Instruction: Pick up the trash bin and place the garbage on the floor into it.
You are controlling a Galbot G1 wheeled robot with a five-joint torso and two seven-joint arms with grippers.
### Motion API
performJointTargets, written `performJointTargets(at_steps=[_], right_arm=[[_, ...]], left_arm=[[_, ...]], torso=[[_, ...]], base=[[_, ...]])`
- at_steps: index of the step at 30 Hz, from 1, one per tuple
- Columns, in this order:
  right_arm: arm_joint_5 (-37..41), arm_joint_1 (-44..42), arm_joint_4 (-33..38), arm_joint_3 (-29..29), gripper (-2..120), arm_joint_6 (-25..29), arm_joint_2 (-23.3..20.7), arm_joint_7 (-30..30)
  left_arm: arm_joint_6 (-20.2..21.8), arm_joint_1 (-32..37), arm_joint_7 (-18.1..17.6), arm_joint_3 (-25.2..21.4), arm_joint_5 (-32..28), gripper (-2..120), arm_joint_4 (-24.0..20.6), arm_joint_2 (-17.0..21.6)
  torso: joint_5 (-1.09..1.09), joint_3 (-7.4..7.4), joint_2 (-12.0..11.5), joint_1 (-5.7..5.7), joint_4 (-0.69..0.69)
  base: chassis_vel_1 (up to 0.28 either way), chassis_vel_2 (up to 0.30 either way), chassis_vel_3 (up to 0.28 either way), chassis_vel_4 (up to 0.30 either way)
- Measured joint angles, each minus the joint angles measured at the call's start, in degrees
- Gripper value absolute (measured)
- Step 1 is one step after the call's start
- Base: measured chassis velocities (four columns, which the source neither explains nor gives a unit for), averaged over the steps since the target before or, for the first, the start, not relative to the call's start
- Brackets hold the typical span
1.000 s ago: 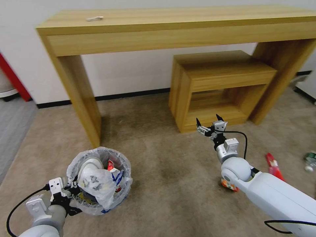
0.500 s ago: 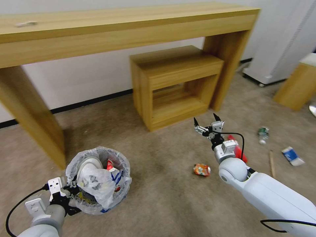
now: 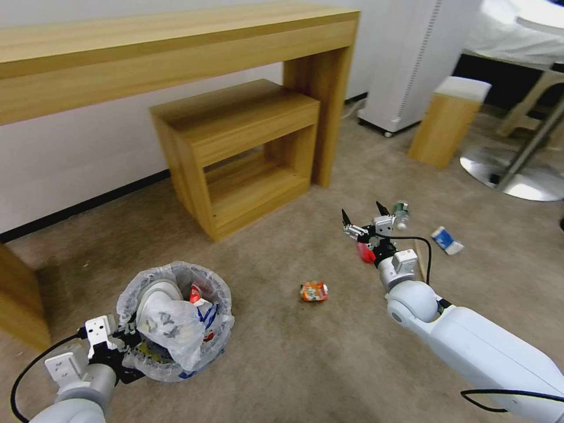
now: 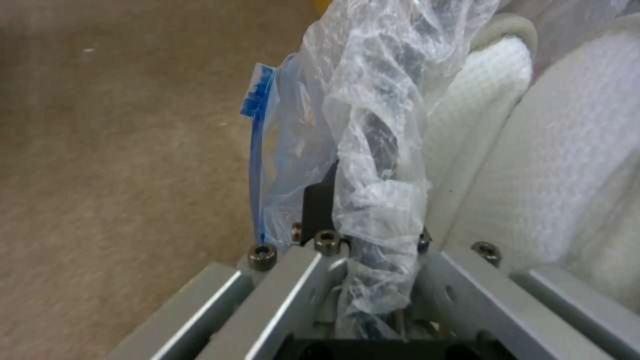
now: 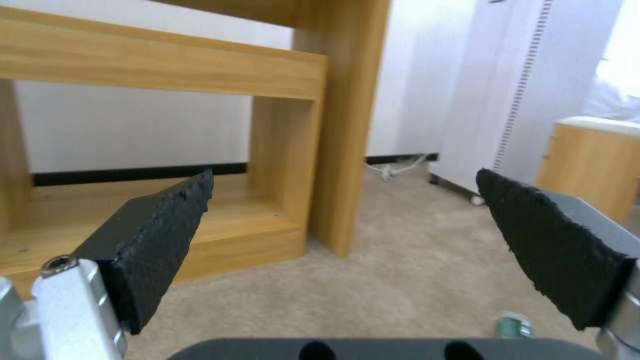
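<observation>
The floor [image 3: 282, 364] is beige carpet running under a long wooden tabletop [image 3: 176, 53] with a low wooden shelf unit [image 3: 235, 153] tucked beneath it at about eleven o'clock from the view's centre.

The trash bin [image 3: 174, 320] sits low at about seven o'clock, lined with a crinkled clear bag and already heaped with a white slipper [image 3: 154, 296] and bagged scraps. The left claw [image 3: 120, 345] is clamped on the bin's rim, bag film pinched between its fingers (the left wrist view shows the plastic [image 4: 373, 165] bunched right in the grip). Judging by that hold, the bin is carried along so it stays within reach of each find.

The right claw [image 3: 365, 220] hovers above the carpet at about three o'clock, fingers [image 5: 160, 225] spread wide and holding nothing, ready, I judge, for the next piece.

Loose garbage lies ahead: an orange wrapper [image 3: 314, 291] near centre, a red wrapper [image 3: 365, 252] just behind the right claw, a small bottle [image 3: 401, 212] and a white-blue packet [image 3: 446, 239] farther out toward two o'clock.
</observation>
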Motion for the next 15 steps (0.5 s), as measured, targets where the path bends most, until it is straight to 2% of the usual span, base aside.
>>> performJointTargets(at_steps=[4, 10, 15], right_arm=[[0.0, 0.0, -0.2, 0.0, 100, 0.7, 0.0, -0.4], [0.0, -0.3, -0.2, 0.0, 100, 1.2, -0.1, -0.7], [-0.1, -0.9, 0.5, 0.4, 100, 1.4, -0.3, -0.8]], left_arm=[[0.0, 0.0, 0.0, 0.0, 0.2, 0, 0.0, -0.2], [0.0, 0.3, 0.0, 0.0, 0.4, 0, -0.1, -0.4], [0.0, 0.5, 0.0, 0.0, 0.4, 0, -0.5, -0.4]], torso=[[0.00, 0.00, 0.0, 0.00, -0.05], [0.01, 0.00, 0.0, 0.00, 0.02], [0.00, 0.00, 0.0, 0.00, 0.00]], base=[[-0.081, -0.082, -0.083, -0.073], [-0.026, -0.018, -0.017, -0.018], [0.000, 0.000, 0.000, 0.000]])
